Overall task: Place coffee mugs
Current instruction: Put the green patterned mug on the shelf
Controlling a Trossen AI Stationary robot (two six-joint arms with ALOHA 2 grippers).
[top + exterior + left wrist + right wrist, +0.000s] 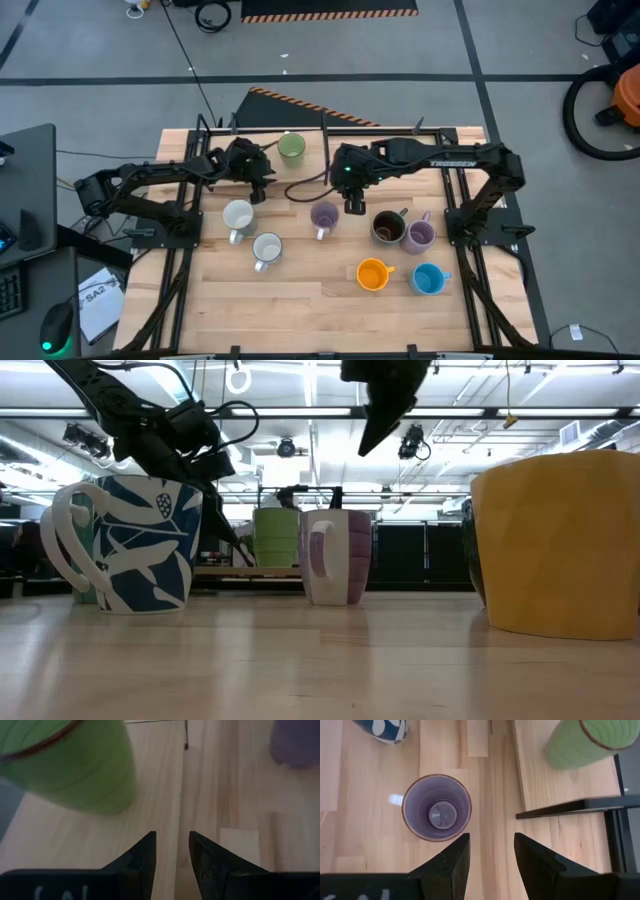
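Two dark arms work over a wooden table [300, 310] strewn with coffee mugs. The left gripper [258, 178] hangs just beside the green mug [291, 149], which stands on a raised board at the table's 12 o'clock edge; its fingers stand partly apart with nothing between them. The right gripper [355, 203] hovers above the table's middle, just beside a lilac mug [324, 215], and its wrist view looks straight down into that mug [437, 808]; the fingers are likewise partly open and empty.

Two white mugs [238, 216] [267, 248] sit toward 9 o'clock of centre. Toward 3 o'clock, the dark brown mug [388, 227] and the second lilac mug [419, 235] appear to touch. The orange mug [372, 274] and the blue mug [428, 279] stand near 5 o'clock.

The likely next step is a grasp of the central lilac mug. To do it well, the right gripper should centre one finger inside the rim and one outside, then descend straight.

Open wood lies along the 6 o'clock edge. The board's step and the metal frame crowd 12 o'clock, and the brown mug sits close at 3 o'clock of the gripper.
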